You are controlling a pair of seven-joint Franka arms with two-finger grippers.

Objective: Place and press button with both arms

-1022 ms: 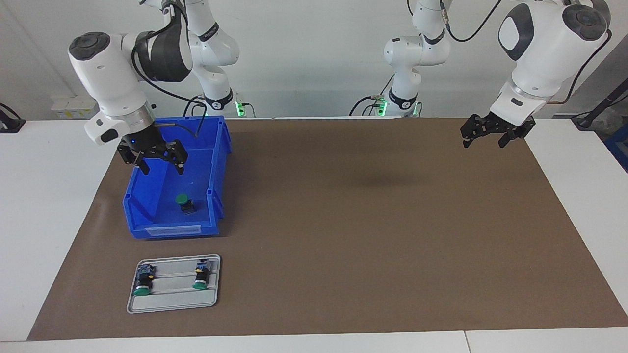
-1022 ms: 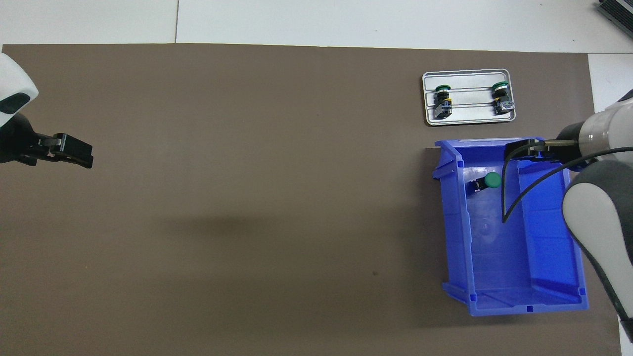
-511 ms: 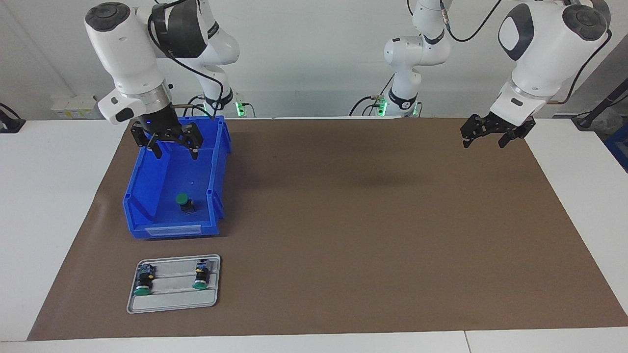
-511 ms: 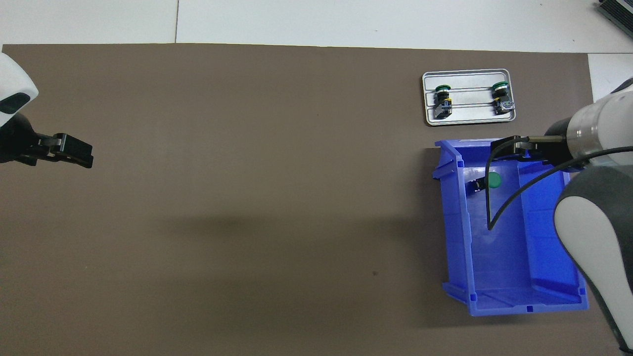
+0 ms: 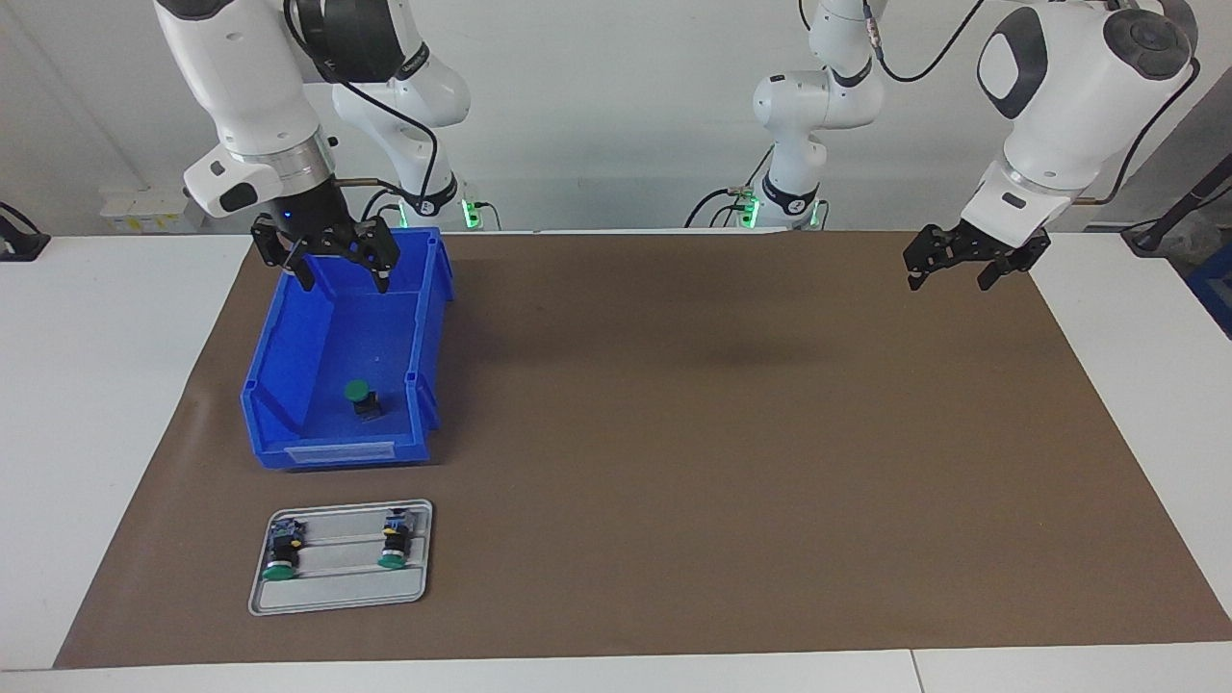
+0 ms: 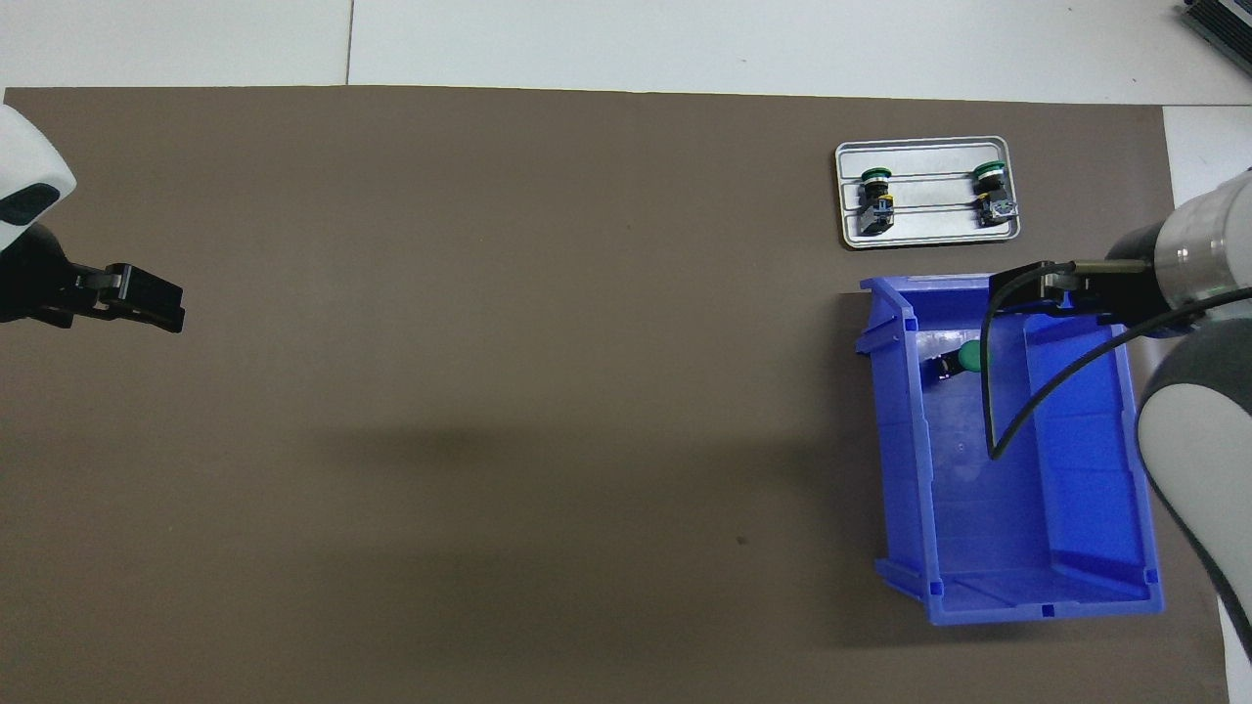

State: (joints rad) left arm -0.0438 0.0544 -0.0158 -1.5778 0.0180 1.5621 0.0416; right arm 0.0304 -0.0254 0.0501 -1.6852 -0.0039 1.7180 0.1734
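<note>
A brown paper-like mat (image 5: 674, 433) covers most of the white table (image 5: 96, 385). Toward the right arm's end sits a blue open-topped plastic bin (image 5: 423, 318), and lying on its floor, close to the wall farthest from the robots, is a small push-button with a round green cap and a black body (image 5: 360, 396). It rests on its side and nothing touches it.

The right arm's black two-finger gripper (image 5: 339, 272) hangs in the air over the end of the bin farthest from the robots, pointing downward, with its jaws spread wide and nothing between them. A black cable (image 6: 993, 391) loops down from that arm's wrist; in the overhead view it crosses over the green cap.

Farther from the robots than the bin, just beside it on the mat, lies a flat grey metal tray with rounded corners (image 5: 337, 602). Two more green-capped buttons (image 5: 280, 551) lie in it side by side, their green caps pointing away from the robots and their blue-and-yellow ends toward them.

The left arm waits at its own end of the table. Its black gripper (image 5: 948, 271) hovers over the mat's left end in the overhead view, its jaws spread and holding nothing.
</note>
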